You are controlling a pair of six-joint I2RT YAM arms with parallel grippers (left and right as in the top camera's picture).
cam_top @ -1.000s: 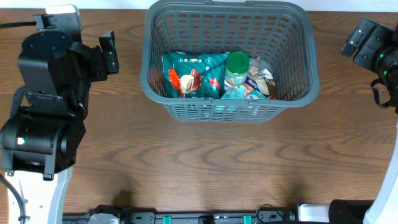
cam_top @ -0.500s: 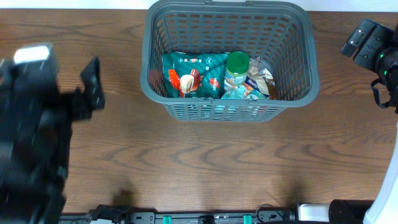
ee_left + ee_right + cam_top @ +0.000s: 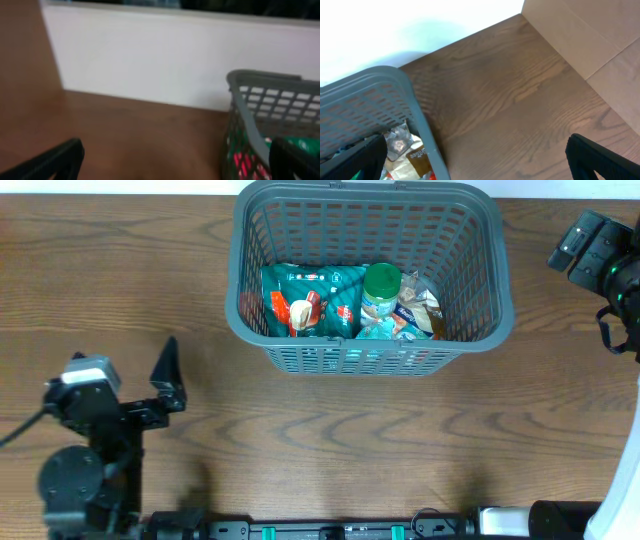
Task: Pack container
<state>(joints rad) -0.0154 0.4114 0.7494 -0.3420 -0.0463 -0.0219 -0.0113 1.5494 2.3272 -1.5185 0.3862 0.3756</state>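
Both spread wide — L fingers (image 3: 52, 162), R fingers (image 3: 602, 157) — container (image 3: 350, 360) holds packets (image 3: 300, 300) + green-lid jar (image 3: 381, 288).

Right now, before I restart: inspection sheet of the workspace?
Surface: brown wood-grain table.
Job's things: grey basket at the far edge, holding teal packets, a green-lidded jar and silvery packets.
Clutter: nothing seen.
Grippers: left gripper open, empty; right gripper open, empty.
Cables: thin black cable by the left arm.
Surroundings: white wall behind; tan panel beside the right arm.
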